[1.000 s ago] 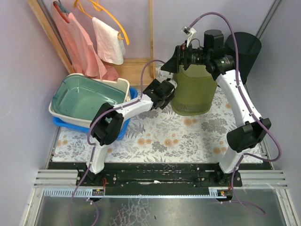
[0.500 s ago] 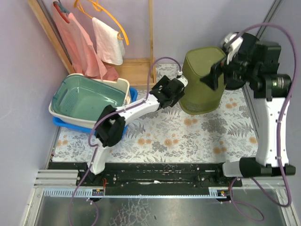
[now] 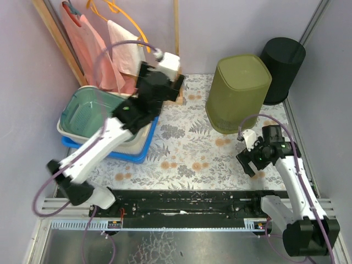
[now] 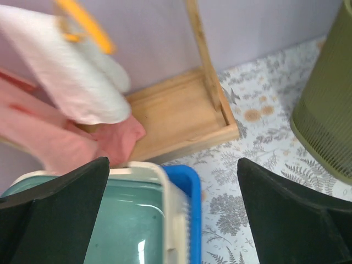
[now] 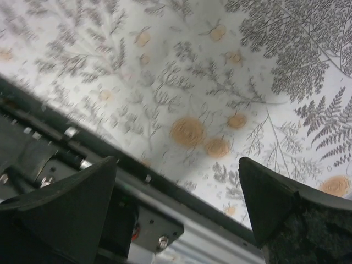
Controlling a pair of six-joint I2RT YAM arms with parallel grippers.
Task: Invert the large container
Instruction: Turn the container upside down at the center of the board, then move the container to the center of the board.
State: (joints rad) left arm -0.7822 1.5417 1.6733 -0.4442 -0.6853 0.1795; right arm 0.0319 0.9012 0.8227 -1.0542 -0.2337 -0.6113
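While both hands stand wide and hold nothing, the large container (image 3: 237,91), a ribbed olive-green bin, sits at the far right of the floral tabletop (image 3: 192,151) with its closed end facing up and its rim down on the surface, just beside a black bin (image 3: 282,55) in the far right corner. The left hand (image 3: 168,85) hangs high over the far left of the tabletop, above the back edge of a stack of tubs, well apart from the container and to its left. In the left wrist view the container shows only at the right border, outside the spread fingers (image 4: 66,203), while between them lie the base of a wooden rack (image 4: 176,118), the corner of a cream tub (image 4: 165,181), the blue tray (image 4: 191,220) under it and the teal basin (image 4: 126,220) nested inside. A white towel (image 4: 82,82) on an orange hanger (image 4: 82,22) and a pink cloth (image 4: 66,143) hang at the rack's left. The right hand (image 3: 254,157) is low over the near right part of the tabletop, nearer the arm bases than the container and clear of it. Its wrist view takes in floral print and the black base rail (image 5: 33,148) between parted fingers (image 5: 66,203).
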